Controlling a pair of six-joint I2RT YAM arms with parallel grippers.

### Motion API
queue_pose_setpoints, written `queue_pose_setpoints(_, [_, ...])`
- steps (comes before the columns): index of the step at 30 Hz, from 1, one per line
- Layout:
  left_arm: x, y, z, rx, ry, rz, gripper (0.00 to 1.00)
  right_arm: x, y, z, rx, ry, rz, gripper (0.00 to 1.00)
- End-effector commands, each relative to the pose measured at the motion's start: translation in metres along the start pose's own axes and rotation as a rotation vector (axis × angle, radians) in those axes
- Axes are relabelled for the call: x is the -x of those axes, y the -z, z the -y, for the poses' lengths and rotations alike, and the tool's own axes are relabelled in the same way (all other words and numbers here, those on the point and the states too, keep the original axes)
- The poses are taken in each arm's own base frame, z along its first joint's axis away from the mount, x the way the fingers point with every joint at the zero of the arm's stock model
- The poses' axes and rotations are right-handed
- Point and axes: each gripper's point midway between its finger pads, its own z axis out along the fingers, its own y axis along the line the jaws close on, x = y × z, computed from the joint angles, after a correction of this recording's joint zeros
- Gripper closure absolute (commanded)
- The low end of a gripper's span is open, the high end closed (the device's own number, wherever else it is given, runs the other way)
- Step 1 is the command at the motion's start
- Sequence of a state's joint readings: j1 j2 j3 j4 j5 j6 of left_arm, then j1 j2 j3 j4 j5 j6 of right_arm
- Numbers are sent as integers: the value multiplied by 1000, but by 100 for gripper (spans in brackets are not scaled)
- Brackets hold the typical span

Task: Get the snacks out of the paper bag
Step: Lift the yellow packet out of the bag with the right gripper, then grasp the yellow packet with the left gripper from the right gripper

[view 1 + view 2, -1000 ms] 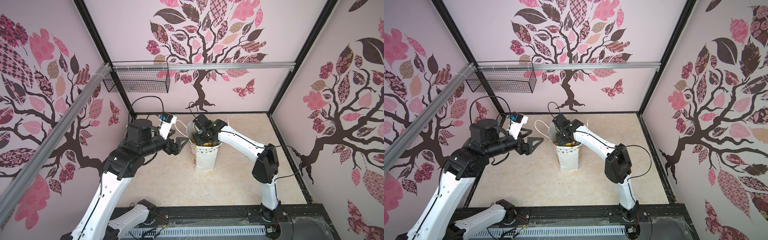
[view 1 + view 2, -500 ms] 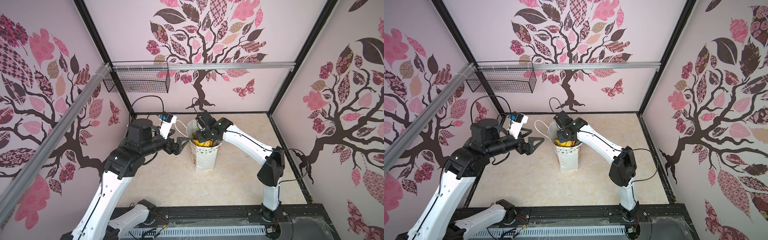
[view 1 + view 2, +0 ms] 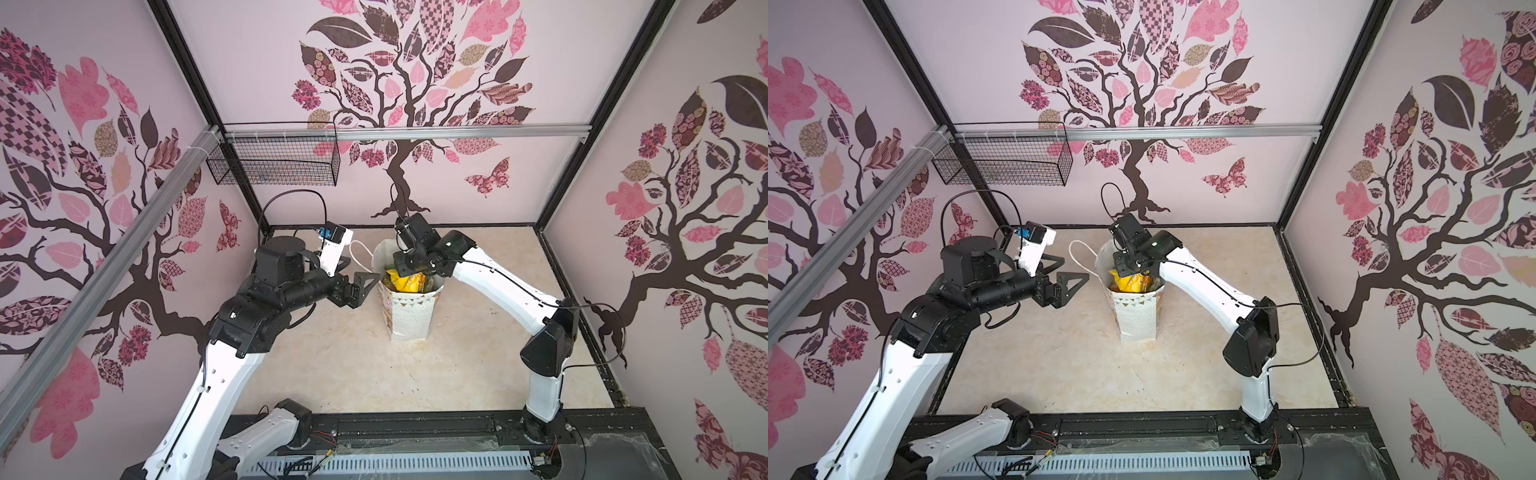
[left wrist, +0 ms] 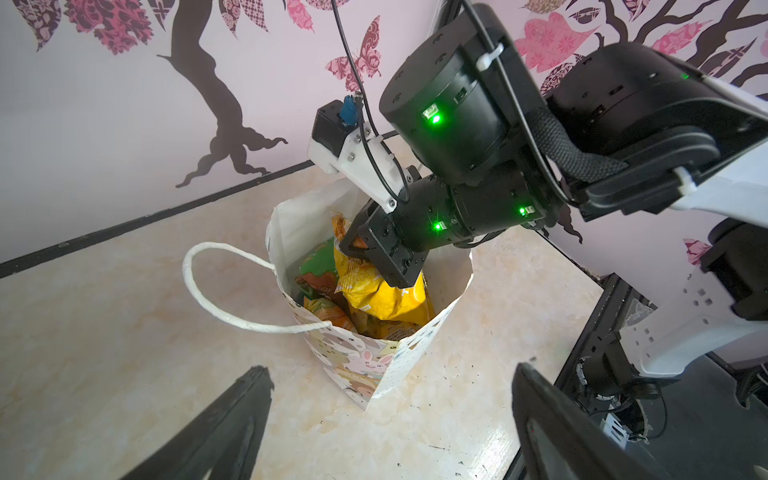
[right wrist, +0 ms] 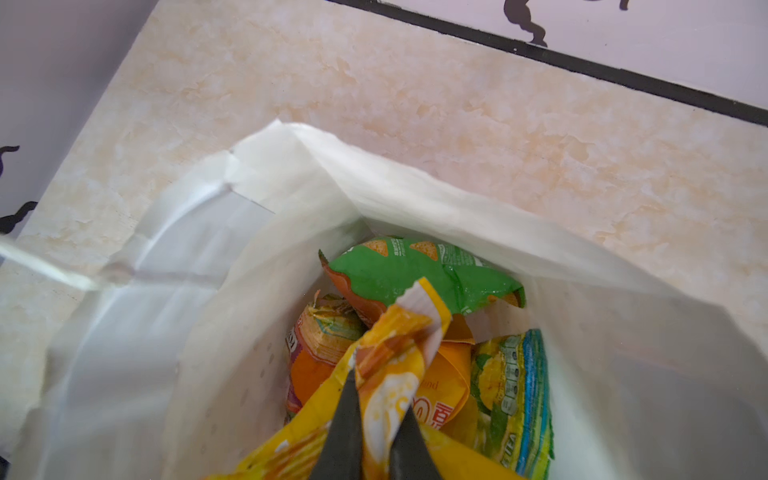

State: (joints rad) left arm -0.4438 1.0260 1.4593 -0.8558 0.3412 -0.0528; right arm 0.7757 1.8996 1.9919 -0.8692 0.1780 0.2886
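Findings. The yellow packet (image 5: 390, 370) lay in the mouth of the paper bag (image 4: 374, 365), not yet clear of the rim. The right gripper (image 5: 376, 415) had reached into the bag from above, and its jaws were closed narrow on the packet's crimped top edge. A green packet (image 5: 415, 274), an orange packet (image 5: 316, 357) and a teal-edged packet (image 5: 515, 386) lay deeper inside. The bag stood upright near the middle of the table (image 4: 104, 332), with one cord handle (image 4: 195, 286) drooping outward. The left gripper (image 3: 1066, 272) hung just beside the bag on that side, jaws wide and empty. No contact with the bag was evident.

Assessment. The step in hand appeared to be lifting out the yellow packet. The hold was on a thin seam only, so a slow, straight lift was advised to prevent slipping. Nothing restrained the light bag, and a packet dragging on its wall could raise or tip it. Steadying the rim with the left gripper was recommended. The packet should clear the rim fully before any sideways travel.
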Motion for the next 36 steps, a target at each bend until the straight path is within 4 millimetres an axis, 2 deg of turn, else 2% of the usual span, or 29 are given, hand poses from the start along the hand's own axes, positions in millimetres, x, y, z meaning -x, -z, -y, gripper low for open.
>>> queue_pose_setpoints(1, [7,1,1,-2,1,29,8,40,61,2,37,-28,161,100])
queue_pose_setpoints(7, [17,3,-5,36,62,70,7,65,98,2,67,-41,286,100])
queue_pose_setpoints(15, [39,2,-16,86,278,123,8,88,152,1,146,-55,483,100])
queue_pose_setpoints(20, [52,-6,-13,44,466,122,10,92,182,-10,260,-40,597,100])
queue_pose_setpoints(23, [59,-16,-4,-41,573,105,11,92,196,-20,338,-12,640,100])
queue_pose_setpoints(27, [72,-29,15,-212,699,99,12,88,201,-31,385,26,652,100])
queue_pose_setpoints(30, [77,-36,26,-324,757,105,13,85,195,-38,399,50,629,100])
queue_pose_setpoints(33, [71,-44,25,-333,771,88,15,81,195,-50,436,80,625,100])
queue_pose_setpoints(36, [64,-51,24,-331,789,66,24,82,195,-54,437,80,633,100])
